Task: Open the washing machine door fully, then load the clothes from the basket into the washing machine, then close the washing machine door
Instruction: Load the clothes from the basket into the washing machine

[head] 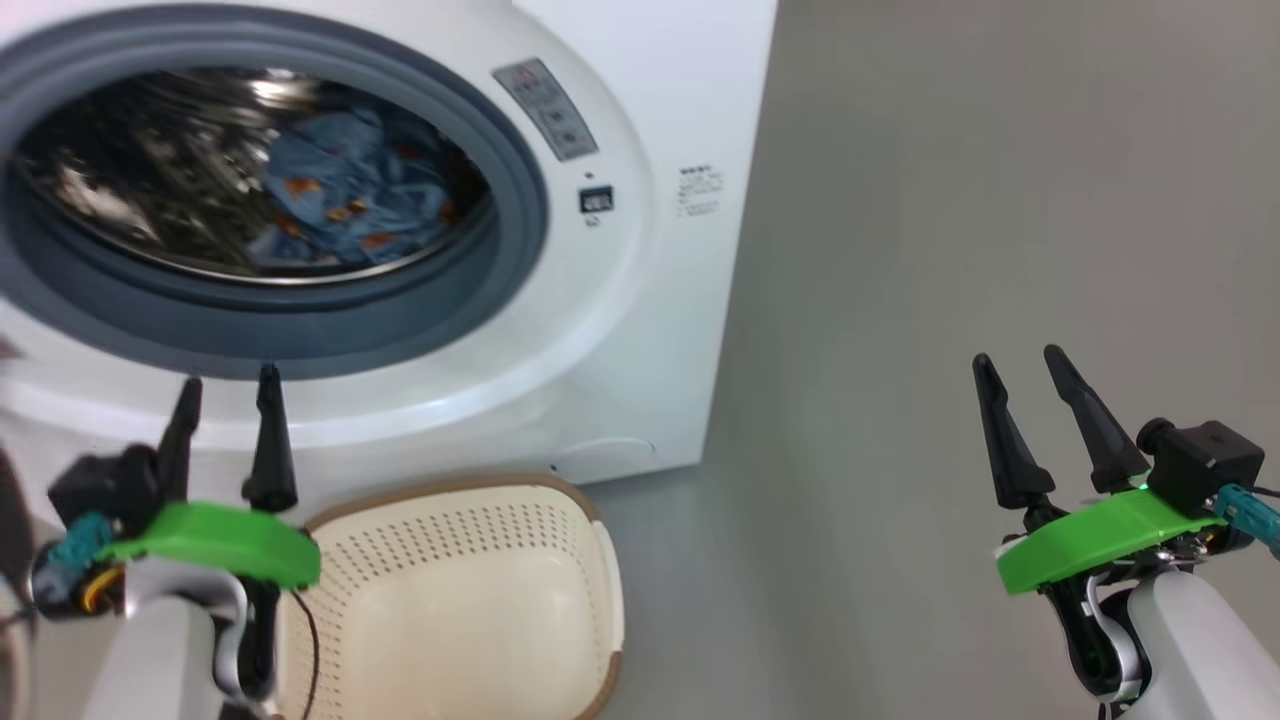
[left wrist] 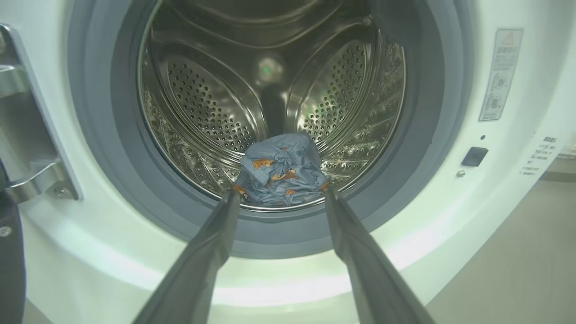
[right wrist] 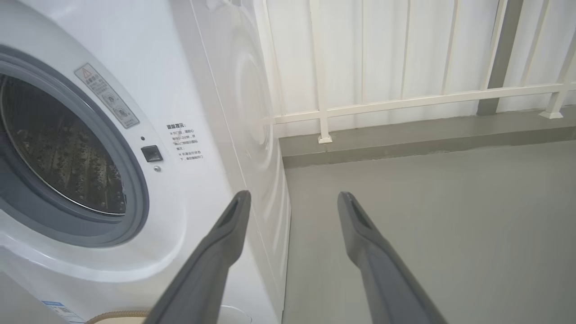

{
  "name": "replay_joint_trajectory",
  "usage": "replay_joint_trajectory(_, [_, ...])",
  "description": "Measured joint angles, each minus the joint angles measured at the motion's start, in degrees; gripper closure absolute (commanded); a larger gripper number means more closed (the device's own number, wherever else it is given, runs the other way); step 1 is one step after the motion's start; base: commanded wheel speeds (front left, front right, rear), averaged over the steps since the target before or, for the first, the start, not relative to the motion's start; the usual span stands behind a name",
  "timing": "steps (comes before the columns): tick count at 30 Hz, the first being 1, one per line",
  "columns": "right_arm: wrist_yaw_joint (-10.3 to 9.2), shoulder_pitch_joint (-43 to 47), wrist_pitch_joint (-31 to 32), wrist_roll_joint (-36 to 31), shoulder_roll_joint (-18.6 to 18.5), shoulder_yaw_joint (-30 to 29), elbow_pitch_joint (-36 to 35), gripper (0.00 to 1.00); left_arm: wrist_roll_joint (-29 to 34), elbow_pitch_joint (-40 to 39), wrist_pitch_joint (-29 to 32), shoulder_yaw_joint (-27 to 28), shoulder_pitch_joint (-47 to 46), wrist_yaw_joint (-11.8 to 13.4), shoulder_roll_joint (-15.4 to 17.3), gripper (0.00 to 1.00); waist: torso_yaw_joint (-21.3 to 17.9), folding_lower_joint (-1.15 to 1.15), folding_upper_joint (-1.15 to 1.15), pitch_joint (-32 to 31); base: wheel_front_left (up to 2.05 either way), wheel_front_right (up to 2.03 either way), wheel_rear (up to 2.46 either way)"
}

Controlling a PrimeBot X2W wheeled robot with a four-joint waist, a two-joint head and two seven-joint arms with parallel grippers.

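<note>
We enter left jaws and right jaws both released and empty, the clothes (left wrist: 281,171) lying just beyond the left tips inside the washing machine (head: 640,350), the basket (head: 450,550) bare beside the left jaws, so we judge loading finished and closing due.

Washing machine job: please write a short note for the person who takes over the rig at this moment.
Left tool: open, empty, in front of the drum.
Right tool: open, empty, above the floor right of the washing machine.
Clothes: in the drum. Basket: below the opening, nothing seen inside.
Done: door open, clothes loaded.
Left: close the door.
</note>
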Motion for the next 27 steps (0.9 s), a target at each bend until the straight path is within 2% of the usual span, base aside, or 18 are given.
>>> replay_joint_trajectory(7, [0.01,1.7,0.0,0.0,-0.5,-0.2,0.2,0.00,0.0,-5.3,0.0,0.2,7.7,0.1,-0.5,0.00,2.6,0.00,0.00,-3.7,0.00,0.00,0.00])
replay_joint_trajectory(14, [0.00,2.7,0.0,0.0,-1.1,-0.2,0.2,0.00,0.0,-9.2,0.0,0.1,12.0,1.5,-0.9,0.00,4.5,0.00,0.00,-5.9,0.00,0.00,0.00])
replay_joint_trajectory(27, [0.00,3.6,0.0,0.1,-2.0,0.0,0.2,0.00,-0.7,-12.2,0.0,-0.2,16.6,2.5,-2.1,0.00,4.8,0.01,0.00,-7.5,0.00,0.00,0.00])
